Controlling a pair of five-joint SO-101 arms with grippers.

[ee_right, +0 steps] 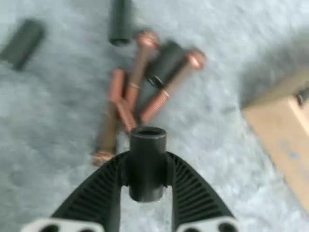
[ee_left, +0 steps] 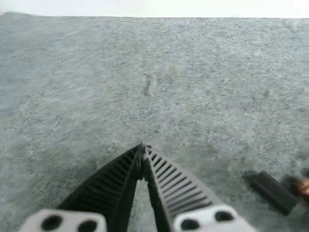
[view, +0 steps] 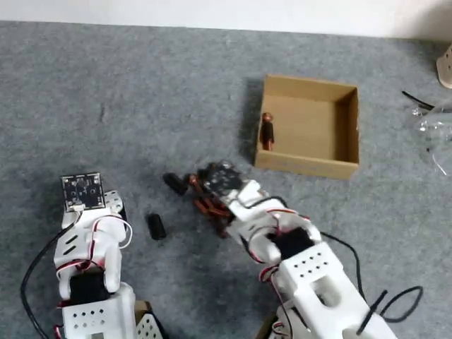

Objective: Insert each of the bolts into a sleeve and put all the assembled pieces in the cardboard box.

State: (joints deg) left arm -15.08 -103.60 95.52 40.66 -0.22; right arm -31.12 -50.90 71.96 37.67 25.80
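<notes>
The left gripper [ee_left: 143, 153] hung pinched closed, a loose sleeve [ee_left: 273, 192] nearby. The right gripper [ee_right: 147, 164] clamped a black sleeve [ee_right: 147, 137] close by the copper bolts [ee_right: 128, 99]. Farther off, the cardboard box [view: 304, 167] held one assembled piece [view: 267, 132].

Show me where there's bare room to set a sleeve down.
Bare carpet runs from the left gripper to the box. Crowded: bolts and loose sleeves by the right gripper, holding a sleeve.

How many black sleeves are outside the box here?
4. One sleeve in the right pincer, one among the bolts, one just past them, one apart on the carpet. The arm may hide more.
</notes>
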